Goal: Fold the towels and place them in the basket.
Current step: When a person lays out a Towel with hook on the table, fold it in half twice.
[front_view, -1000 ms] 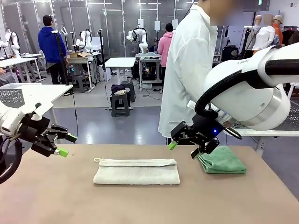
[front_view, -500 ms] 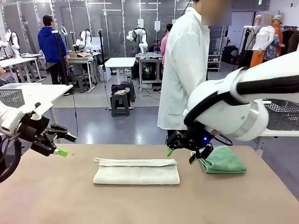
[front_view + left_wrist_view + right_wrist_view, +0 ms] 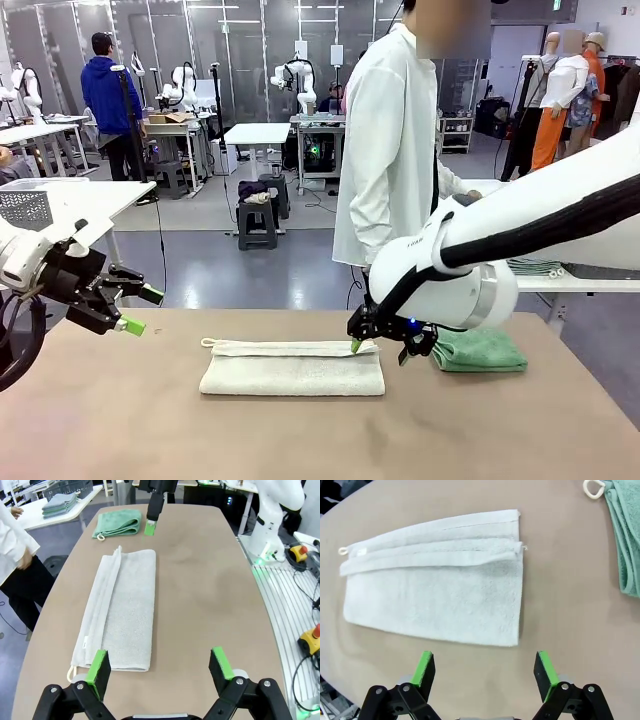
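The right gripper (image 3: pixel 378 350) hangs wide open and empty over the white towel's (image 3: pixel 292 372) right end; the left gripper (image 3: pixel 142 311), also open and empty, hovers at the table's (image 3: pixel 150 420) left edge.

Your front view sits low on the robot's side of the worktop (image 3: pixel 300 430). It faces straight across to the person (image 3: pixel 385 140) and the hall behind. It takes in the worktop's whole width, with the cream towel (image 3: pixel 292 368) mid-frame and the green towel (image 3: pixel 485 350) to the right.

Your left wrist view looks from above the worktop's left end along its length, past the left fingers (image 3: pixel 97 666) at the bottom edge. Both towels run away from you there, the green one farthest.

Your right wrist view hangs close over the cream towel, looking almost straight down between the right fingers (image 3: pixel 423 667). The green towel cuts into its upper right corner.

All three views share both towels.
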Controlling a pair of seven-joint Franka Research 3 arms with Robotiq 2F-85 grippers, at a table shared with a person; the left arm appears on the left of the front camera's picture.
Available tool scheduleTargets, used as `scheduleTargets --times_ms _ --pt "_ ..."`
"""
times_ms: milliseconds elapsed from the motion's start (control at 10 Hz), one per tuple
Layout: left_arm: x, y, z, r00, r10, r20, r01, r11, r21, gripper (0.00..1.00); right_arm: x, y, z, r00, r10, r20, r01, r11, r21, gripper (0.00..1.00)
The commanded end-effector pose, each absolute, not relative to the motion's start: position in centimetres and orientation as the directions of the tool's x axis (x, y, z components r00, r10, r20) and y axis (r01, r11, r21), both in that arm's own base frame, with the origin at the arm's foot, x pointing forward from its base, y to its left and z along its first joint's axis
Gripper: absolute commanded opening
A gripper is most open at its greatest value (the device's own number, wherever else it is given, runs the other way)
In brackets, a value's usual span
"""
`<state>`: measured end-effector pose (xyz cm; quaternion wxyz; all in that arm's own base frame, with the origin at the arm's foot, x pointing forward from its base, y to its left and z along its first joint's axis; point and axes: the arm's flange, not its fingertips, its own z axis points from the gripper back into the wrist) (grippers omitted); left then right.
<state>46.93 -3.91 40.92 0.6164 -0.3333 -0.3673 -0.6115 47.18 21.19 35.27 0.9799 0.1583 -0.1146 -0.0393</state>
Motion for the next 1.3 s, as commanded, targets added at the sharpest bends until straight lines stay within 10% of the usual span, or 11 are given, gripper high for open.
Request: scheduleTargets --times_ms 0,1200 --pt "46.8 -3.8 41.2 -0.026 -0.514 0.857 0.999 0.025 0.045 1.00 48.7 22.6 34.7 0.966 -0.136 0.219 0.075 0.961 0.265 1.00" --pt "46.8 -3.8 41.2 -0.026 -0.514 0.857 0.999 0.025 0.045 1.00 52.5 25.2 30.0 0.974 -0.112 0.198 0.089 0.989 0.121 1.00"
